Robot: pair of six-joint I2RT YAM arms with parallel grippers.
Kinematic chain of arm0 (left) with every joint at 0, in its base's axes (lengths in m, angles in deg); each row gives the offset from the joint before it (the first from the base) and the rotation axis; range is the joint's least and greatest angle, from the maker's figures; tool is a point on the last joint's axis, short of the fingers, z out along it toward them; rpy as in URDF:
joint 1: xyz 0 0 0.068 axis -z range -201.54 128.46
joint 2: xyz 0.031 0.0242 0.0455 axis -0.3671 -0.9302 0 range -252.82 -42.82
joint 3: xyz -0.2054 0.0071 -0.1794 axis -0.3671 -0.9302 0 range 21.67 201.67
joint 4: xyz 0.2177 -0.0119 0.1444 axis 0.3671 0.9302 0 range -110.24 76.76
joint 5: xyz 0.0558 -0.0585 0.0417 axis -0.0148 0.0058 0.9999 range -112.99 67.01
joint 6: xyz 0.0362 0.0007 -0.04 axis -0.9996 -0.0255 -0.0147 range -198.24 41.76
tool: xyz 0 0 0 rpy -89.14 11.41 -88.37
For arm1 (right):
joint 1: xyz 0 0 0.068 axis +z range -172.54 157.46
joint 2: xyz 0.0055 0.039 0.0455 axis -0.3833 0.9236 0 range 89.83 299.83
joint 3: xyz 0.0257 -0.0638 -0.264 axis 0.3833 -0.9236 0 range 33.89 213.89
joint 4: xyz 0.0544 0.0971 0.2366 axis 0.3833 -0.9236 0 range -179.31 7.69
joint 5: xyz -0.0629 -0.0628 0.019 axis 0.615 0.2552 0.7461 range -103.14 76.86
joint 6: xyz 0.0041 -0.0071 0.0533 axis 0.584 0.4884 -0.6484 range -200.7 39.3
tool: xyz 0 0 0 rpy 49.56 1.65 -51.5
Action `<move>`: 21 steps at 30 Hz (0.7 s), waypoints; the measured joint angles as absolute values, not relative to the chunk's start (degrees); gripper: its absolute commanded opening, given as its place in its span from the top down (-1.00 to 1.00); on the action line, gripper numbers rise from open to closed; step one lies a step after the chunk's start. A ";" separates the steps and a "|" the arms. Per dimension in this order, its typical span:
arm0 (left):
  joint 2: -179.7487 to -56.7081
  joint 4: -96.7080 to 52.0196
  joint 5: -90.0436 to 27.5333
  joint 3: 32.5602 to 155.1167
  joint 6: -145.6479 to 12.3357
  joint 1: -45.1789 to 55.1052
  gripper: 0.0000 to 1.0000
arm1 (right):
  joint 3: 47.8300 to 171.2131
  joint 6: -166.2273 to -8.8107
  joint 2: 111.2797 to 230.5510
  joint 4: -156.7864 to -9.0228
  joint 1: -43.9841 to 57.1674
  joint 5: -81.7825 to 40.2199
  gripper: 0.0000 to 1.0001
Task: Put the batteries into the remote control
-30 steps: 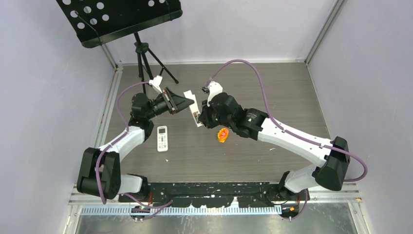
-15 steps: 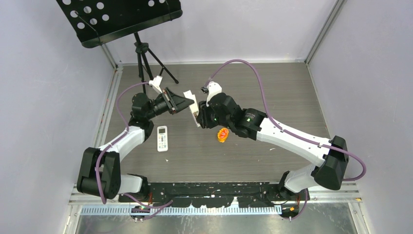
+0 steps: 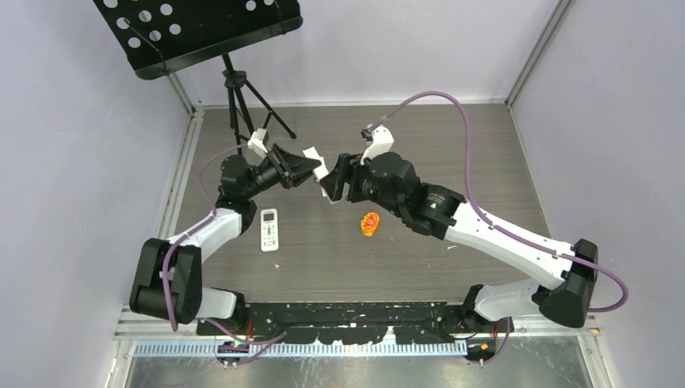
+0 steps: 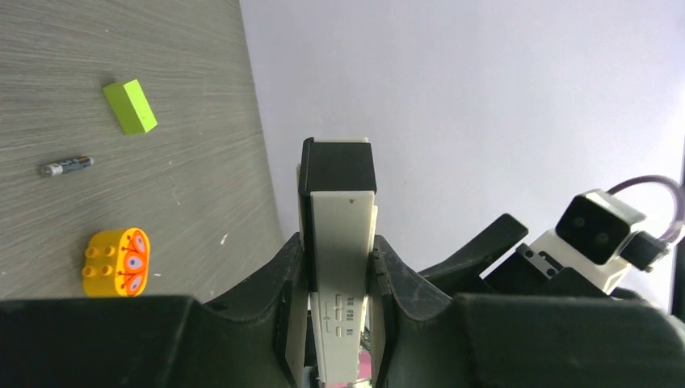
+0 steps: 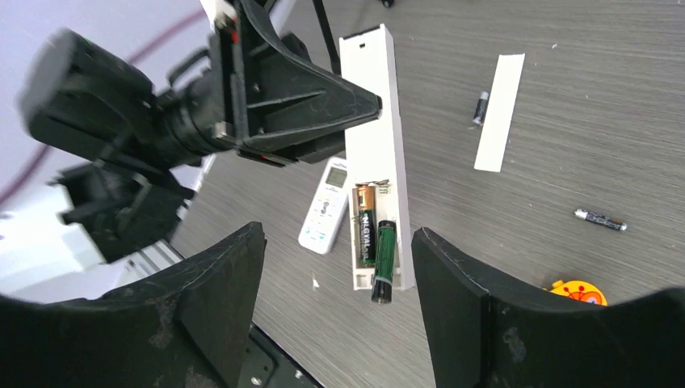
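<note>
At far left we see a black music stand (image 3: 194, 32) over the back corner. A second remote (image 3: 269, 229) lies face up on the table (image 3: 452, 145), beside the left arm. The left claw (image 3: 305, 168) is clenched on the remote (image 5: 373, 153) — held off the table, gripped front to back, its back turned to the right wrist camera. Its battery bay is uncovered: a copper-topped battery (image 5: 363, 222) sits in the left slot. A green battery (image 5: 384, 259) lies in the slot beside it, its lower end poking past the remote's end. The right claw (image 5: 338, 242) is released — fingers spread wide to either side of that bay, touching nothing. Farther right on the table we find a white cover strip (image 5: 499, 111) with one loose battery (image 5: 481, 107) just beside it. Another loose battery (image 5: 600, 218) lies near the orange-yellow toy (image 5: 577, 291). From the left wrist view a lime-green block (image 4: 129, 106) shows too, apart from the toy.
</note>
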State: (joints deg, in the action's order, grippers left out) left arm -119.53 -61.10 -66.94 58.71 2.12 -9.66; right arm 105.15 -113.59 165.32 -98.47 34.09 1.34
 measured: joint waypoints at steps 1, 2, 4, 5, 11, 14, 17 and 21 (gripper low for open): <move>-120.03 -62.52 -66.57 58.42 4.02 -9.66 1.00 | 104.58 -114.35 164.29 -97.18 34.09 1.93 -0.50; -120.62 -63.97 -66.17 58.20 5.86 -9.66 1.00 | 103.97 -115.12 163.37 -96.31 34.09 2.43 -0.53; -121.93 -66.85 -65.30 57.70 9.92 -9.66 1.00 | 102.16 -117.41 160.99 -94.30 34.09 4.01 -0.54; -122.65 -68.47 -64.69 57.39 12.09 -9.66 1.00 | 101.22 -119.34 159.53 -93.51 34.09 5.38 -0.54; -125.17 -75.33 -60.73 56.28 23.74 -9.66 1.00 | 98.81 -129.61 154.72 -90.87 33.98 9.60 -0.55; -125.15 -77.56 -58.94 56.02 27.85 -9.66 1.00 | 98.73 -134.18 154.45 -90.54 33.98 10.08 -0.55; -125.02 -78.57 -57.60 55.51 30.38 -9.66 1.00 | 98.27 -138.16 154.63 -90.76 33.98 9.86 -0.55; -124.27 -78.74 -56.95 54.86 31.87 -9.66 1.00 | 97.83 -141.85 155.48 -91.02 33.98 9.01 -0.55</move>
State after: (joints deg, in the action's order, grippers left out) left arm -124.27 -78.74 -56.95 54.86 31.87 -9.66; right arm 97.83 -141.85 155.48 -91.02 33.98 9.01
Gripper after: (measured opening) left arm 0.276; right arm 0.775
